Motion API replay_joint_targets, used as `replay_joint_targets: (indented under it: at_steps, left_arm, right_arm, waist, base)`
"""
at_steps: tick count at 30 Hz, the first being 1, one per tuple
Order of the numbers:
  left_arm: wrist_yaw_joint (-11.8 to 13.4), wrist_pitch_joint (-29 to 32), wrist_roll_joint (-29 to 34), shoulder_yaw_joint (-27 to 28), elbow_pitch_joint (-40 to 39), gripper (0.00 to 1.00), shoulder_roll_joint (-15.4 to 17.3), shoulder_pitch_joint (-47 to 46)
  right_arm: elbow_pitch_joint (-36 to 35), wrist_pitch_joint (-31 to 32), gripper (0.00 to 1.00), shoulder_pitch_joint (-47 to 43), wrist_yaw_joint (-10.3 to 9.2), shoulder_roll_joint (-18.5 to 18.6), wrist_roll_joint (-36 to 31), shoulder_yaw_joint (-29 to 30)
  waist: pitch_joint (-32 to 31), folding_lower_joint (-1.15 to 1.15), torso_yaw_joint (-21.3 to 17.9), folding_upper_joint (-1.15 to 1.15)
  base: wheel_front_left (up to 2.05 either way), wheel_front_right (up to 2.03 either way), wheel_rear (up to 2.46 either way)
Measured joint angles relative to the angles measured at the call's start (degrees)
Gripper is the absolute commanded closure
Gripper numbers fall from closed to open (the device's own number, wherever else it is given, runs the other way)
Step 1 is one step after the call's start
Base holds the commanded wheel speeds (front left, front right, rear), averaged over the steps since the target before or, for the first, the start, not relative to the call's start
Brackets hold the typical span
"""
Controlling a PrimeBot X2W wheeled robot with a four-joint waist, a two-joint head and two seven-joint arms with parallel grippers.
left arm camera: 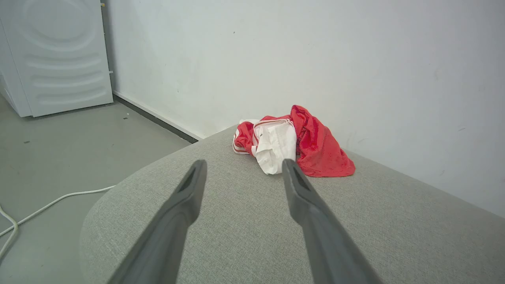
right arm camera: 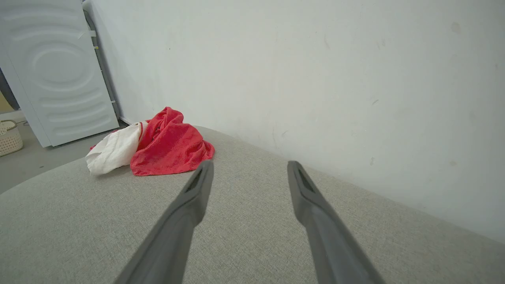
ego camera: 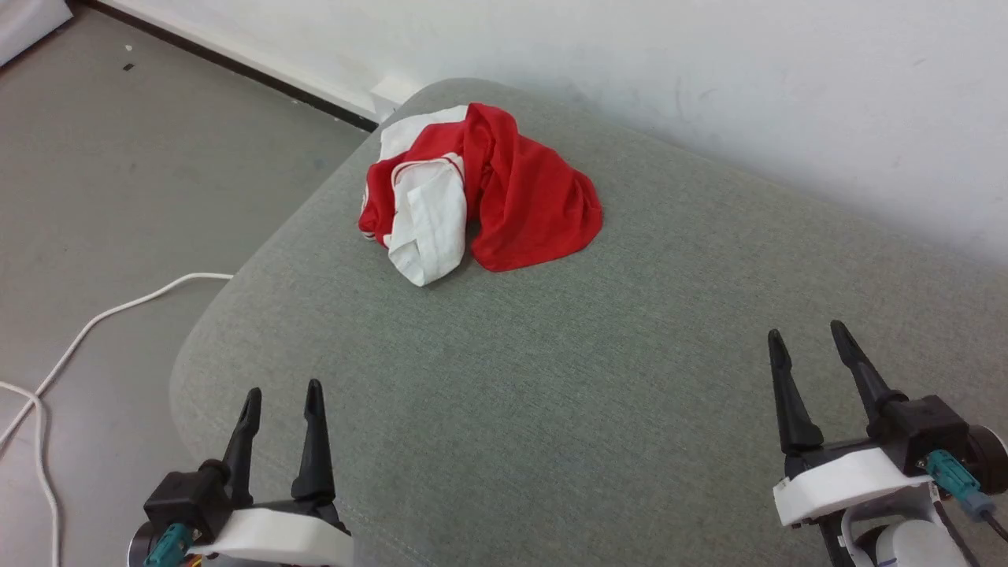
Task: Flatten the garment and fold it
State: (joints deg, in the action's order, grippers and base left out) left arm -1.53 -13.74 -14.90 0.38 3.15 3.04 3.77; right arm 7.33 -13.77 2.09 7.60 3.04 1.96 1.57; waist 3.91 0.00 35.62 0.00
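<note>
Grey woven cushion (ego camera: 551, 378). My left gripper (ego camera: 283, 387) over its near-left corner, fingers spread, empty. The garment (ego camera: 520, 189) lies crumpled at its far-left end; soft, light, limp. I judge the white sleeve (ego camera: 429, 224) the best pinch. My right gripper (ego camera: 806, 329) near-right, spread, empty.

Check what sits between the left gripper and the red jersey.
Nothing but bare grey cushion: the left gripper, open, and the crumpled garment lie apart, as the head view and the left wrist view both show.
</note>
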Motion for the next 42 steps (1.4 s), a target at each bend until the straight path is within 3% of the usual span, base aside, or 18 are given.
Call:
replay_joint_targets:
  at_steps: [18, 25, 30, 34, 38, 42]
  left_arm:
    - [-0.54, -0.99, -0.7, -0.08, 0.92, 0.0, -0.01, 0.84]
    - [-2.03, -1.0, -9.91, 1.21, -4.35, 0.0, 0.0, -1.12]
    - [-3.41, -0.13, -8.82, 0.32, -9.42, 0.0, 1.98, -10.09]
    - [-3.37, 5.33, -9.67, 0.74, -10.0, 0.0, 4.24, -21.5]
    - [-3.12, 11.31, -11.34, 1.15, -5.81, 0.0, 6.24, -32.31]
    - [-3.14, 16.49, -11.25, 0.99, 0.85, 0.0, 10.42, -40.78]
  right_arm:
    - [0.37, -0.91, 0.0, 0.0, 0.0, -0.02, 0.04, 0.02]
    - [-0.56, -0.93, 0.0, 0.01, 0.0, -0.05, 0.09, 0.62]
    - [-3.16, -0.96, 0.0, 0.36, -0.01, -0.12, -1.22, 3.33]
    - [-5.63, -0.96, 0.0, 1.54, 0.0, -0.14, -3.3, 4.53]
    - [-7.66, -0.94, 0.0, 3.07, 0.0, -0.16, -4.79, 4.41]
    - [-10.59, -0.3, 0.0, 4.78, -0.01, -0.21, -6.49, 3.31]
  waist:
    - [-0.66, 0.0, 1.8, 0.0]
    - [-0.01, -0.01, 1.61, 0.0]
    - [1.77, -0.01, 1.22, 0.0]
    - [3.94, 0.0, 0.73, 0.0]
    - [6.61, 0.0, -0.18, 0.0]
    - [9.61, 0.0, -1.59, 0.0]
  base:
    - [0.0, 0.0, 0.0]
    - [0.0, 0.0, 0.0]
    - [0.0, 0.0, 0.0]
    - [0.0, 0.0, 0.0]
    - [0.0, 0.0, 0.0]
    - [0.0, 0.0, 0.0]
